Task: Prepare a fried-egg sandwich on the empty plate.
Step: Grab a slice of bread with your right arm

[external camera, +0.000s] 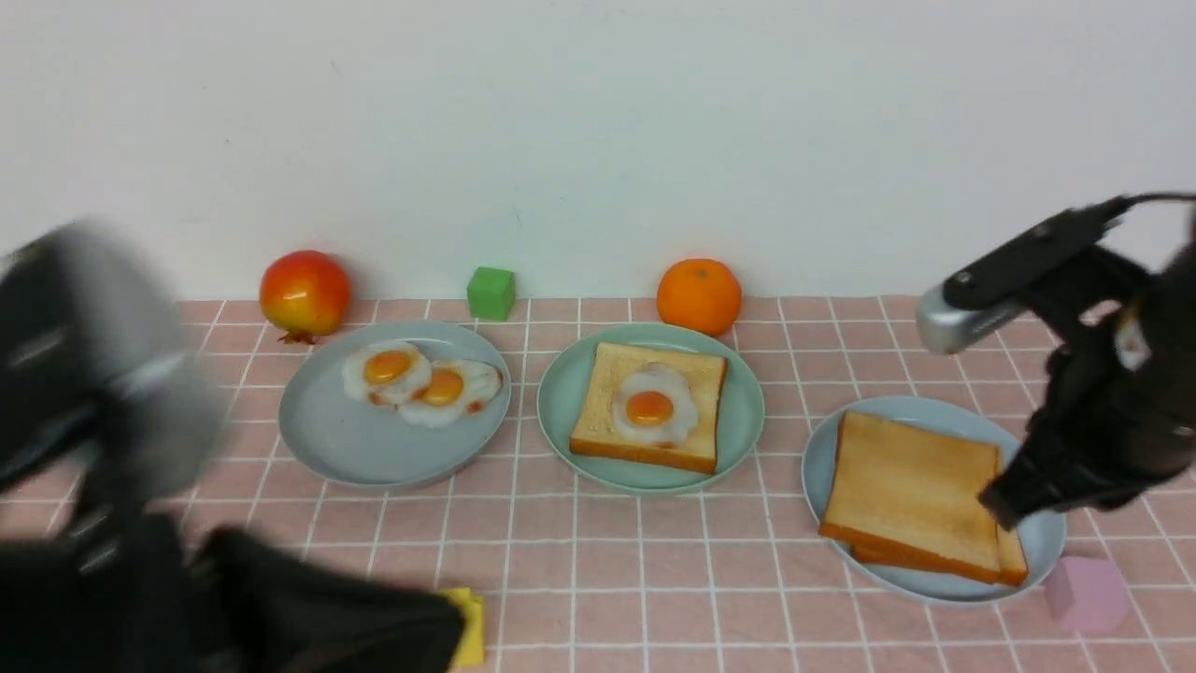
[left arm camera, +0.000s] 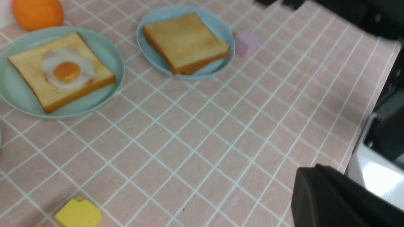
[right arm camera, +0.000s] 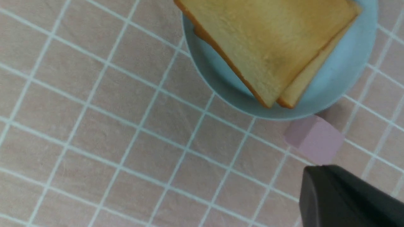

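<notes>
step in hand, by the look of it: fetch the top slice off the under slice and cap the egg. right jaws high over the top slice's right edge, tips well above the crust; gap not readable from any view, nothing visibly gripped. left jaws far off to the left of them, blurred, closed tight with nothing seen between. half-built sandwich well to the left of the right jaws, on the mint plate: base toast with the egg on top, no lid yet. open just enough to straddle one slice, not both; come in flat at the edge nearest the tips, slip the lower jaw between the slices, and pinch the crust rather than the soft middle. lift straight up before swinging left, so as not to drag the under slice or the grey-blue plate across the tabletop. mind the pink block just behind the tips on the robot's side, right beside that plate's rim. carry level, square the corners over the base toast, lower until resting on the egg, then let go gently to avoid nudging the yolk off centre.
</notes>
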